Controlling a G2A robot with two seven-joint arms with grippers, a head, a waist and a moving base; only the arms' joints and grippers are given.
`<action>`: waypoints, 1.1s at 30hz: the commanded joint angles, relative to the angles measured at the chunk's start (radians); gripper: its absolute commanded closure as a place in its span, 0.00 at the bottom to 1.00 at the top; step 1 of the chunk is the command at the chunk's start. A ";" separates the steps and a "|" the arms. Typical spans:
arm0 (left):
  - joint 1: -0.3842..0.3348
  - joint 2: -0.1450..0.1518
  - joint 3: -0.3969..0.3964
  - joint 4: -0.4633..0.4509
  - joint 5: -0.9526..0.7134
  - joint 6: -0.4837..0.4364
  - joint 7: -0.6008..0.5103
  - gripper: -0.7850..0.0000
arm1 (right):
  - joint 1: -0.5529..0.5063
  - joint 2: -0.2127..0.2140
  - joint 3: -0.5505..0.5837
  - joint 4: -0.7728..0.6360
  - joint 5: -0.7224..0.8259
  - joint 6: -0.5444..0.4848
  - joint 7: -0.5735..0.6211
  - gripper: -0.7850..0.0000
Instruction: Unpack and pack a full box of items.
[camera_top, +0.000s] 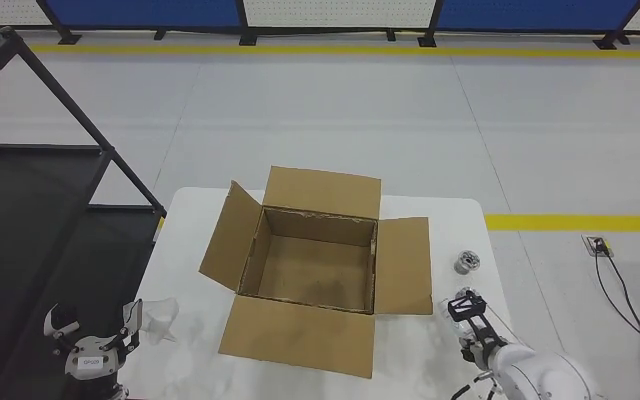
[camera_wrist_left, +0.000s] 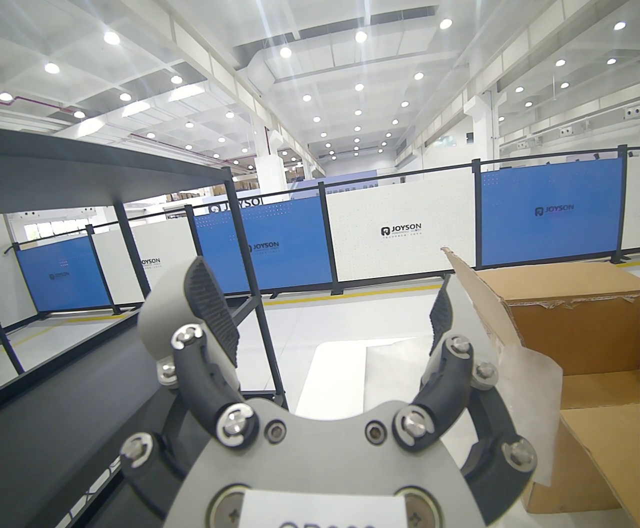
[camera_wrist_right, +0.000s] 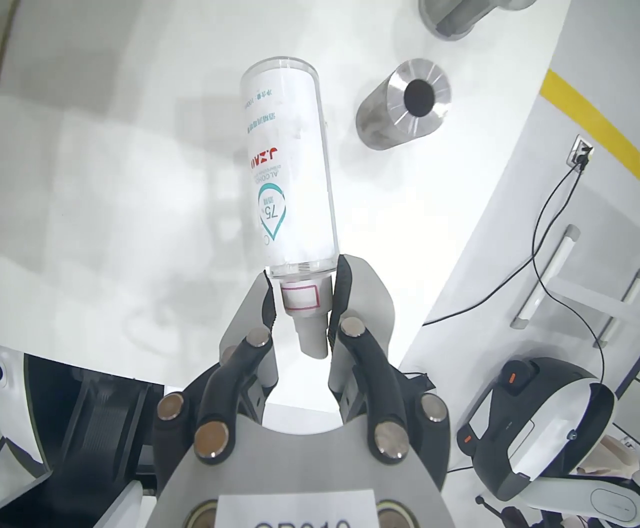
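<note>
While box (camera_top: 300, 335) stands open (bare bottom showing), right fingers (camera_wrist_right: 369, 295) pinch bottle (camera_wrist_right: 292, 175) neck; left fingers (camera_wrist_left: 210, 305) spread

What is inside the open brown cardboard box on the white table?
Inside the open brown cardboard box only its bare floor is visible. The strip just behind its near wall is covered.

the near wall of the box (camera_top: 320, 190) hides the floor strip behind it. a pale thing (camera_top: 160, 318) at the near left corner of the table (camera_top: 450, 215) is too small to name. in the right wrist view a metal cylinder (camera_wrist_right: 457, 15) is cut off by the picture's edge, and fingers (camera_wrist_right: 344, 290) of the right gripper (camera_wrist_right: 305, 274) cover the neck of the bottle (camera_wrist_right: 290, 170).
</note>
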 joint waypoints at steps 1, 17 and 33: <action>0.000 0.000 0.000 0.000 0.000 0.000 0.000 0.00 | 0.014 0.003 -0.001 0.036 0.019 -0.004 -0.003 1.00; 0.000 0.000 0.000 0.000 0.000 0.000 0.000 0.00 | 0.120 0.036 0.017 0.192 0.119 -0.057 0.030 0.00; 0.000 0.000 0.000 0.000 0.000 0.000 0.000 0.00 | -0.007 0.062 0.154 -0.070 0.460 -0.027 -0.047 0.00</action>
